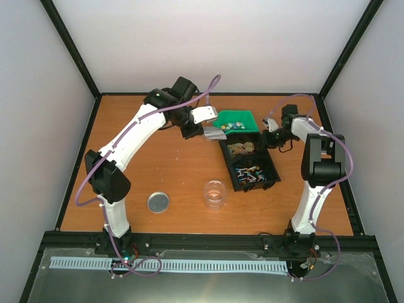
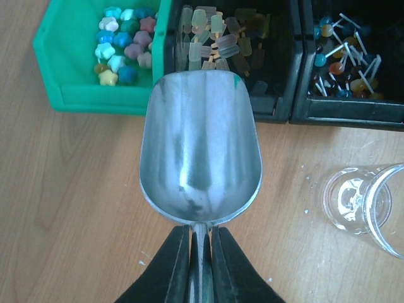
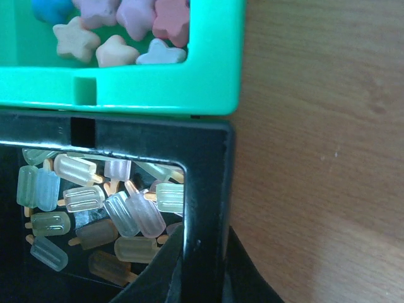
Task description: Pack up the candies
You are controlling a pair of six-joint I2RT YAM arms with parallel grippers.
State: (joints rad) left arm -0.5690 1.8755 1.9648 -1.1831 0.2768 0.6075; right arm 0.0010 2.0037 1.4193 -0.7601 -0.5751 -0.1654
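My left gripper (image 2: pixel 201 237) is clenched tight on the handle of the metal scoop (image 2: pixel 199 145), bowl facing up, bare and shiny. The candies (image 2: pixel 123 44) (little star-ish chunks in pink, blue, yellow and white) are sitting in the green bin (image 2: pixel 95 95), ahead of the scoop and off to its left. The scoop's front edge lines up with where the green bin meets the black bin (image 2: pixel 271 104), which holds pale popsicle-shaped pieces (image 2: pixel 214 38). I can't tell whether the scoop touches either wall. A clear jar (image 2: pixel 363 205) stands upright on the table (image 2: pixel 63 208) near the scoop's right side. Ahead of the jar is a third bin (image 2: pixel 353 112) with coloured sticks (image 2: pixel 347 57).

My right gripper (image 3: pixel 205 265) is pinched onto the side wall of that black bin, one finger inside, one outside. Straight ahead of it the green bin butts right up against the black one, with the candies just past the green rim.
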